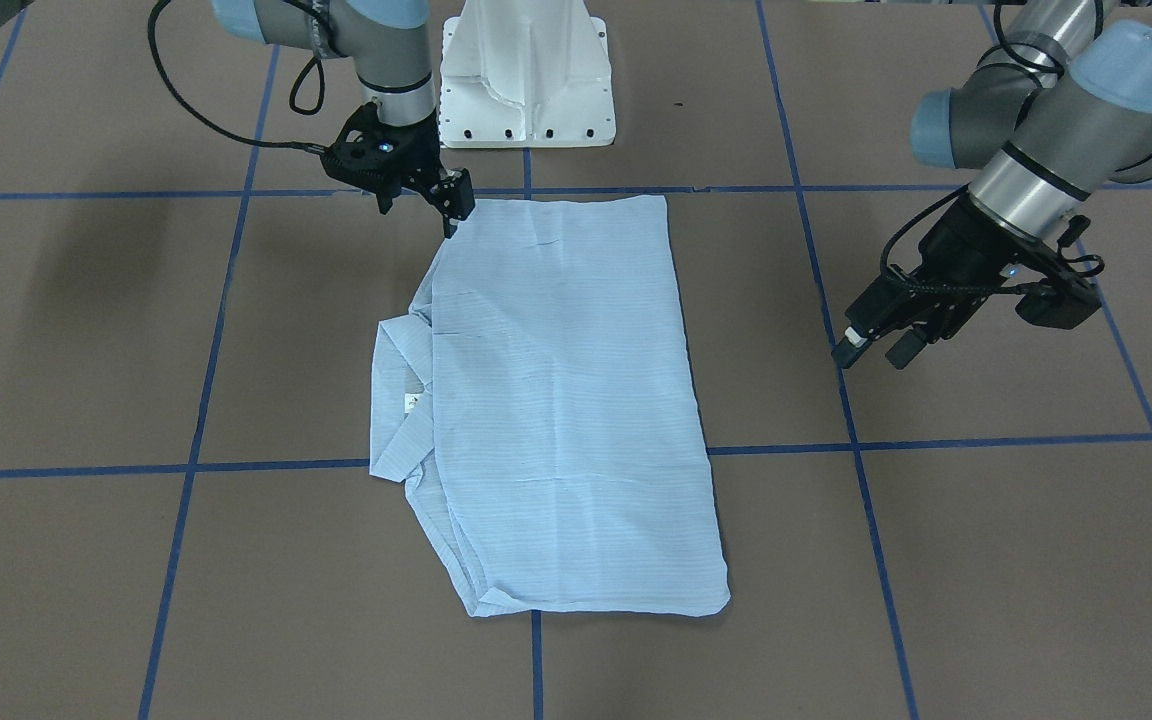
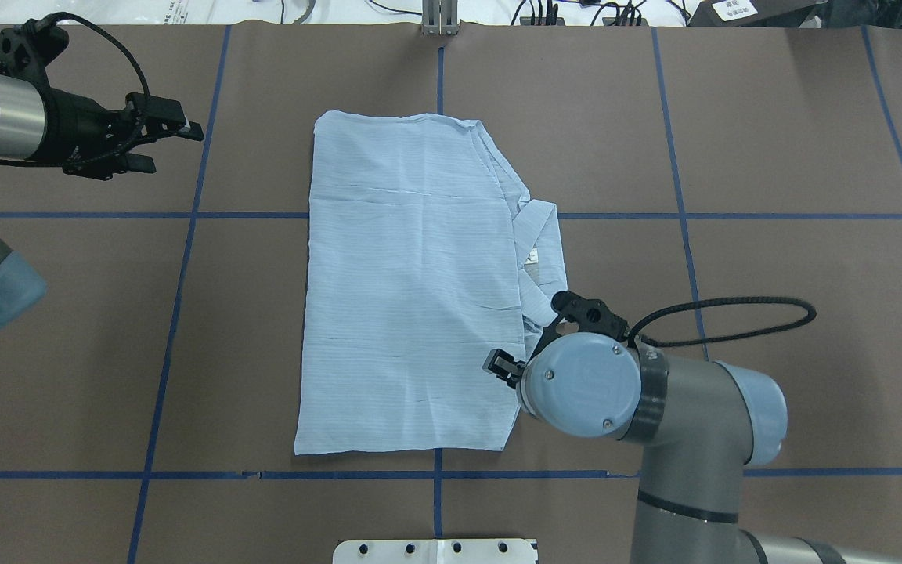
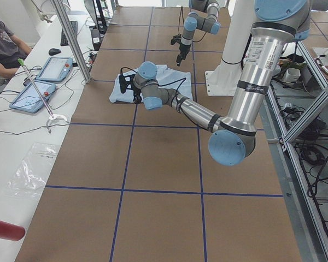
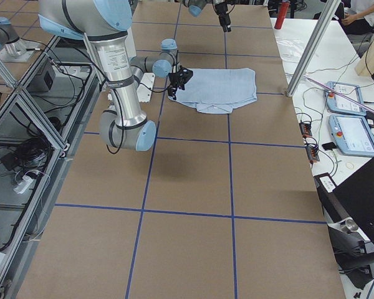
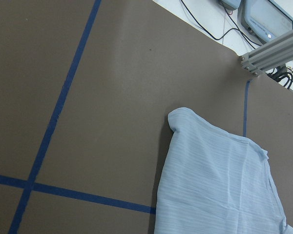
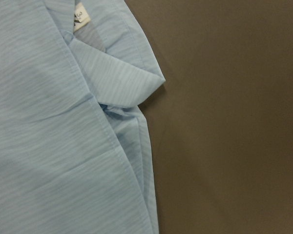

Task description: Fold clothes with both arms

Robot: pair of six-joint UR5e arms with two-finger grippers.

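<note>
The pale-blue striped shirt [image 1: 566, 400] lies flat and folded into a long rectangle at the table's middle [image 2: 412, 298]. Its collar [image 1: 396, 400] and white neck label [image 6: 80, 17] stick out on the robot's right side. My right gripper [image 1: 420, 212] hovers at the shirt's near right corner, open, one fingertip [image 2: 500, 365] just over the fabric edge. Its wrist view shows only shirt and table. My left gripper [image 1: 874, 348] is open and holds nothing, well off the shirt over bare table [image 2: 160, 146]. The left wrist view sees the shirt's far corner [image 5: 185, 117].
The white pedestal base [image 1: 526, 80] stands at the table's robot side. Blue tape lines [image 2: 435, 475] grid the brown table. On a side bench lie tablets [image 3: 54, 68], cables, a red bottle [image 3: 5, 229] and an aluminium post [image 3: 71, 38]; a person [image 3: 3, 49] sits there.
</note>
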